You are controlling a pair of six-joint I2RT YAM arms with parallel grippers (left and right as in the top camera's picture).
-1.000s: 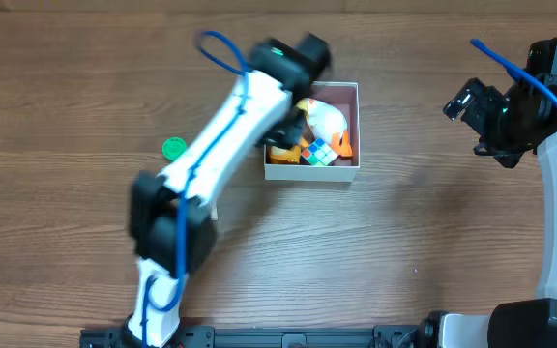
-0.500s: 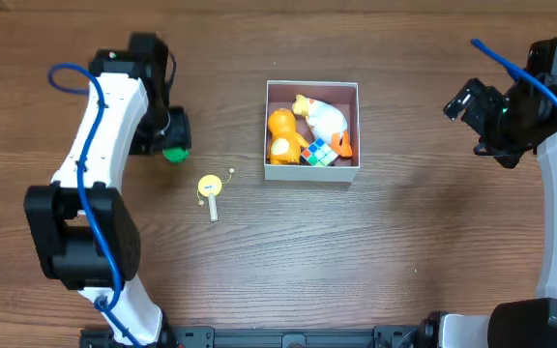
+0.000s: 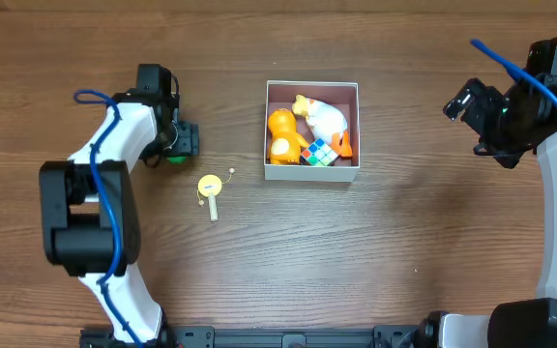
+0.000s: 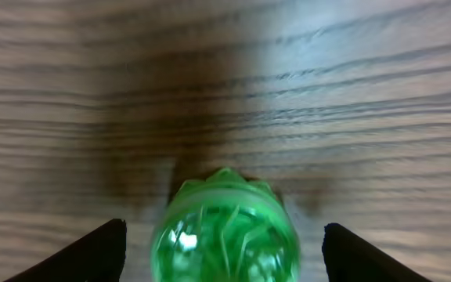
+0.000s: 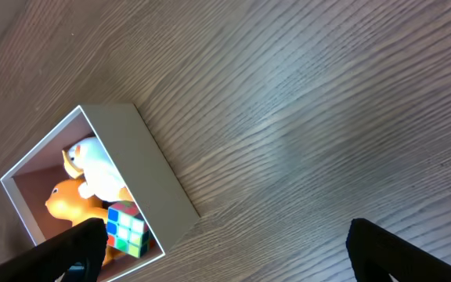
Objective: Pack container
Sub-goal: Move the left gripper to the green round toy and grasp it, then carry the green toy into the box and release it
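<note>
The container (image 3: 311,173) is a low white box with a pinkish-brown inside at the table's middle. It holds an orange toy (image 3: 280,135), a white toy (image 3: 328,118) and a colour cube (image 3: 319,152). My left gripper (image 3: 180,145) is open, low over a green toy (image 3: 171,157) left of the box. In the left wrist view the green toy (image 4: 225,235) sits between the black fingertips (image 4: 92,254) with a gap on each side. My right gripper (image 3: 464,104) is open and empty, far right of the box. The right wrist view shows the container (image 5: 155,168) at lower left.
A yellow toy with a short stick (image 3: 209,189) lies on the wood between the green toy and the box. Bare wooden tabletop (image 3: 404,242) lies between the box and the right arm.
My left arm has swung from over the container to the far left and settled with its fingers either side of the green toy. The right arm has not moved.
</note>
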